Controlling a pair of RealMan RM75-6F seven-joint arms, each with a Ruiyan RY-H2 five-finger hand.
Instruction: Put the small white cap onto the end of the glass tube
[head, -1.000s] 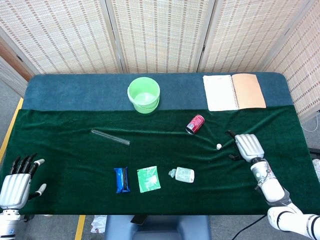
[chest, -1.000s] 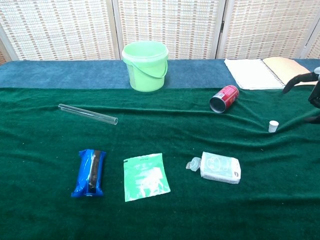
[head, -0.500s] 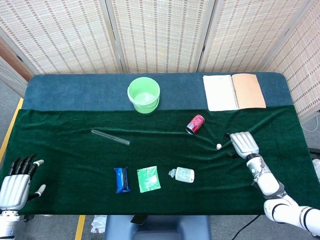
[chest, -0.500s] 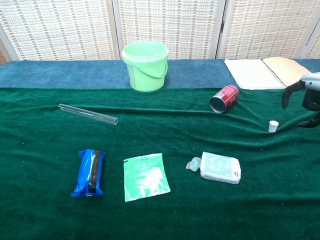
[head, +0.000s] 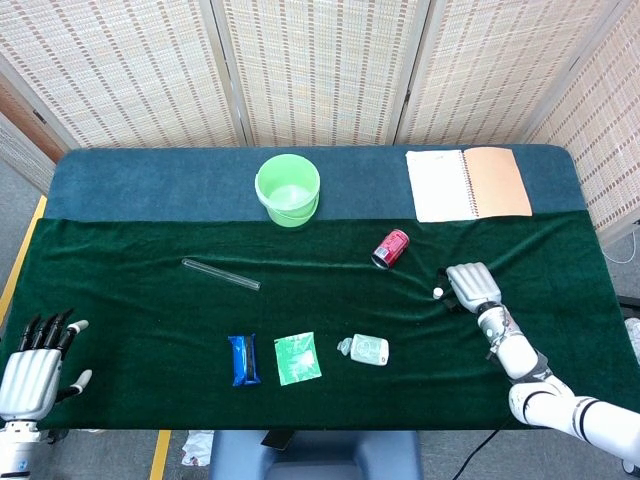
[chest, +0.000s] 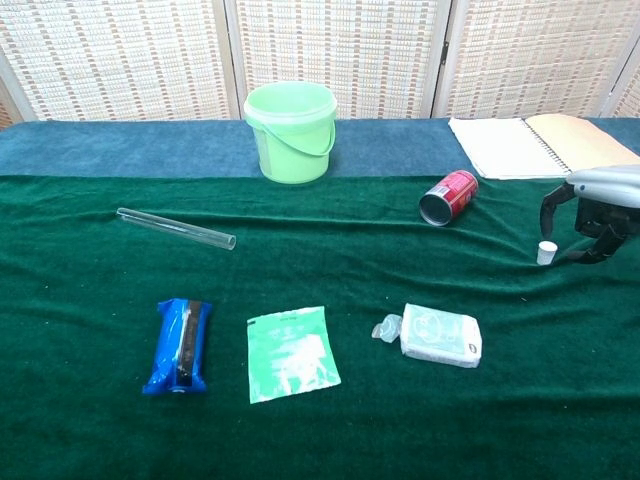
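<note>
The small white cap (head: 438, 292) (chest: 546, 253) stands on the green cloth at the right. My right hand (head: 472, 286) (chest: 592, 208) hovers just beside and over it, fingers apart and arched down, thumb to the cap's right, holding nothing. The glass tube (head: 221, 274) (chest: 175, 228) lies slanted on the cloth far to the left. My left hand (head: 33, 362) is held open over the table's front left corner, seen only in the head view.
A red can (head: 390, 248) (chest: 448, 197) lies on its side near the cap. A green bucket (head: 288, 189), an open notebook (head: 468, 183), a blue packet (head: 243, 359), a green sachet (head: 298, 358) and a white tissue pack (head: 368, 349) also lie about.
My right hand has moved left toward the cap and lowered, its fingers now arching around it. The cap, the tube and my left hand have stayed put.
</note>
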